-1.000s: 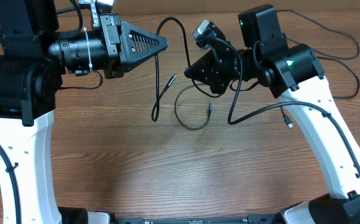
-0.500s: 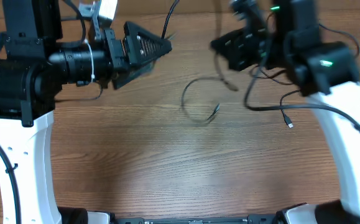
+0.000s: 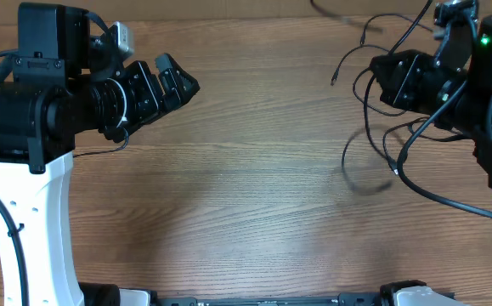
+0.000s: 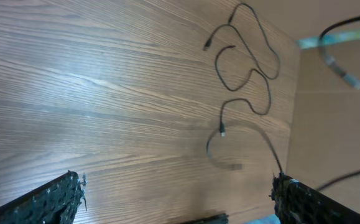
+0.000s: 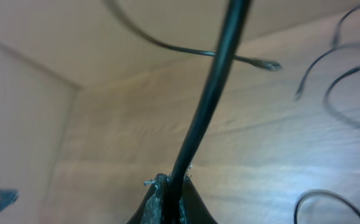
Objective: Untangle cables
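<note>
We find the left hand (image 3: 180, 78) spread wide and empty. The right hand (image 5: 167, 190) is clamped on a thin black cable (image 5: 204, 106) running straight out from its fingertips. Loose strands (image 3: 367, 127) trail over the right side of the wooden bench (image 3: 246, 212).

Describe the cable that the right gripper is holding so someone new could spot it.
Look to the right side of the wooden table, where the right gripper is shut. The cable is the one black strand pinched in it, running straight out; the other cables curl loose over the wood.
</note>
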Available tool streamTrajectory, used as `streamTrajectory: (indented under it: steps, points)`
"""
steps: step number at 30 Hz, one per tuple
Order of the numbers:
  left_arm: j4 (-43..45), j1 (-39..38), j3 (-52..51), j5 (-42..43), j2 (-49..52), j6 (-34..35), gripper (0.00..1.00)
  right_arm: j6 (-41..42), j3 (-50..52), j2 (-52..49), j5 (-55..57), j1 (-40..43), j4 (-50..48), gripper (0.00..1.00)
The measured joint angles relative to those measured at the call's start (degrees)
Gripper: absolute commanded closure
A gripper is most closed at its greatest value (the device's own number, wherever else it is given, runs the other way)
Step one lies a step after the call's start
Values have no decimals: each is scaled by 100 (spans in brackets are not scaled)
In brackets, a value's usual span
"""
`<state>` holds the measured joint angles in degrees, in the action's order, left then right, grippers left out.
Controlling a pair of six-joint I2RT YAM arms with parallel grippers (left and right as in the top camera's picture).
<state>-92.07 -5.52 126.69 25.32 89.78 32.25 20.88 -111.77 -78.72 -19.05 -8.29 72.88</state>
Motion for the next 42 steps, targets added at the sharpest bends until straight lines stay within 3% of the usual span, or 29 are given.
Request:
streamTrajectory:
  steps: [5, 11, 13, 17, 21, 30, 38, 42]
  points:
    - [-116, 0, 0, -120, 0, -55, 0, -214, 0, -184, -723, -35, 293, 96]
    - [-352, 0, 0, -293, 0, -136, 0, 1878, 2, -223, -922, 260, -131, 96]
    - [-420, 0, 0, -341, 0, -184, 0, 2234, 2, -203, -857, 306, -197, 96]
    - [-448, 0, 0, -417, 0, -251, 0, 3084, 2, -85, -232, 339, -70, 96]
    - [-452, 0, 0, -466, 0, -269, 1, 3748, 2, 127, 1152, 343, 647, 96]
    - [-455, 0, 0, -568, 0, -271, 0, 4734, 2, 321, 3340, 343, 1917, 96]
    - [-455, 0, 0, -588, 0, -271, 0, 5884, 2, 323, 4015, 343, 2417, 96]
    - [-455, 0, 0, -588, 0, -271, 0, 5698, 2, 286, 3589, 343, 2426, 96]
